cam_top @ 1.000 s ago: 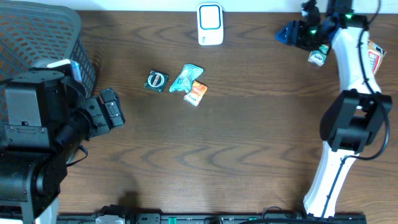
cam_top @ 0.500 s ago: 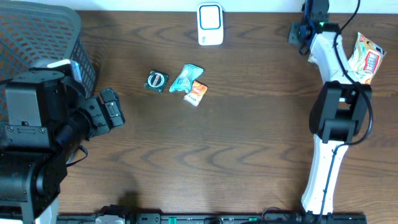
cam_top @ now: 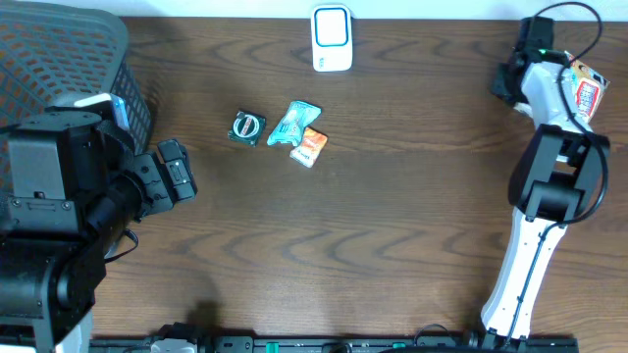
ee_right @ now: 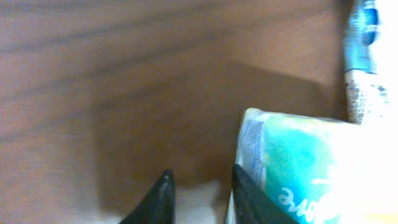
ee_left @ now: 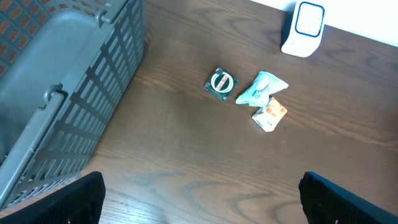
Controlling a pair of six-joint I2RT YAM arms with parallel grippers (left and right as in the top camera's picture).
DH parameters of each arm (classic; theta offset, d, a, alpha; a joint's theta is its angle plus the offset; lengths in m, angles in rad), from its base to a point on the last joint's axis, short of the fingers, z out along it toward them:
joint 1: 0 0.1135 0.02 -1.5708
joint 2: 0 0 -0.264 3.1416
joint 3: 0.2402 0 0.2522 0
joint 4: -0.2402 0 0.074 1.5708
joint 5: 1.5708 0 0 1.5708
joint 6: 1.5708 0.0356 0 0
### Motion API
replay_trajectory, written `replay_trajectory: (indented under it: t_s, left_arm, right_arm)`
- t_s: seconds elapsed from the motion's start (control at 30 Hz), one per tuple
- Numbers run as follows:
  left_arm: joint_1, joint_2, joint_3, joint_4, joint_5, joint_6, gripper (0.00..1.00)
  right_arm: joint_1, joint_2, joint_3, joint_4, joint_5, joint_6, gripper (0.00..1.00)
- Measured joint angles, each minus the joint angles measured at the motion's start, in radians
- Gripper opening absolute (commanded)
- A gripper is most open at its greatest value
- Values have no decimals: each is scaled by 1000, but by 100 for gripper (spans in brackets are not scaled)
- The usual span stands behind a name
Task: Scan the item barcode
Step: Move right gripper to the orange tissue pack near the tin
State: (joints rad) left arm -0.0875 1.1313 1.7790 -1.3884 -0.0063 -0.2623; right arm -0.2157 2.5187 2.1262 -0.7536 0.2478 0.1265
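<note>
Centring counts: right end effector (ee_right: pixel 200 183) — pinching or not, cannot tell — should straddle the teal packet (ee_right: pixel 292 168) just beside it; left end effector (ee_left: pixel 202 186) spread.

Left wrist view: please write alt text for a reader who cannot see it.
A dark packet, a teal packet and an orange packet lie close together on a wooden table. A white scanner stands beyond them, a grey basket is at the left, and the open left gripper frames the bottom corners.
</note>
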Motion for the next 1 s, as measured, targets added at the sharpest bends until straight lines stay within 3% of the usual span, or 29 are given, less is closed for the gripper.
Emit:
replay_trajectory:
  t_s: [0.1, 0.2, 0.33, 0.43, 0.5, 0.6, 0.7, 0.87, 1.0]
  left_arm:
    - [0, 0, 0, 0, 0, 0, 98]
    - [0, 0, 0, 0, 0, 0, 98]
    - [0, 0, 0, 0, 0, 0, 98]
    - [0, 0, 0, 0, 0, 0, 98]
    - [0, 0, 0, 0, 0, 0, 98]
    - [0, 0, 0, 0, 0, 0, 98]
    - [0, 0, 0, 0, 0, 0, 98]
    - [0, 0, 0, 0, 0, 0, 98]
    - [0, 0, 0, 0, 0, 0, 98]
  right_arm:
    - [-8, -34, -3, -47, 0, -1, 39]
    - [10, -138, -8, -125, -145, 0, 48]
    - [66, -281, -3, -233, -500, 0, 42]
    - [137, -314, 2, -325, -692, 2, 54]
    - [200, -303, -13, -341, -753, 3, 55]
    - [322, -254, -45, -327, -806, 4, 45]
    - [437, -200, -53, -293, -813, 16, 27]
    - [633, -149, -58, -212, -713, 98, 23]
    - [745, -148, -58, -227, -513, 159, 19]
